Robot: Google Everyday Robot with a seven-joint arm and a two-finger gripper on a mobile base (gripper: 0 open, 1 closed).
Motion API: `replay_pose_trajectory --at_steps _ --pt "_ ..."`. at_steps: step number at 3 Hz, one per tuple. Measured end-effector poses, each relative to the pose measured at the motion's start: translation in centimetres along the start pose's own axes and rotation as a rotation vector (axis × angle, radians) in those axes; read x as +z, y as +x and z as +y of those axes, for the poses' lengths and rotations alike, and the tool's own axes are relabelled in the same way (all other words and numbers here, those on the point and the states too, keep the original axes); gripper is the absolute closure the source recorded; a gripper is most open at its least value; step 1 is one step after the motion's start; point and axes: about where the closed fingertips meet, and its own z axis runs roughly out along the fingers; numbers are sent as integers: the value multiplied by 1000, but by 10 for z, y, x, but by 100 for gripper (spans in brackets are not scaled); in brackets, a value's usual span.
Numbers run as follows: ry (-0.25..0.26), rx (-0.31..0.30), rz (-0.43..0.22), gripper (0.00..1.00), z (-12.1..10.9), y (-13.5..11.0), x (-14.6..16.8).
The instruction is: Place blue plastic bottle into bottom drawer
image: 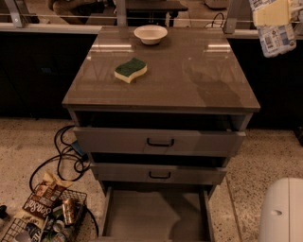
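My gripper (pixel 271 12) is at the top right edge of the camera view, high above the right rear corner of the cabinet. It is shut on the blue plastic bottle (pixel 277 40), a clear bottle with a whitish, blue-printed label that hangs below a pale yellowish finger (pixel 270 11). The bottle's upper part is cut off by the frame edge. The bottom drawer (pixel 110 212) is pulled out at the foot of the cabinet, with a bare grey floor. It lies far below and to the left of the gripper.
A green-and-yellow sponge (pixel 130 70) and a white bowl (pixel 150 34) sit on the cabinet top (pixel 189 75). The two upper drawers (pixel 160 142) with dark handles stand slightly open. A wire basket of snacks and cans (pixel 42 217) and cables lie on the floor at left. A white robot part (pixel 281 210) is at lower right.
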Motion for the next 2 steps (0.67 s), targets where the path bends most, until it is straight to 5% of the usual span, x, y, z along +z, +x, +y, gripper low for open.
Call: replay_pose_trajectory --at_steps 2 --pt "-34 -111 107 97 14 -2 28"
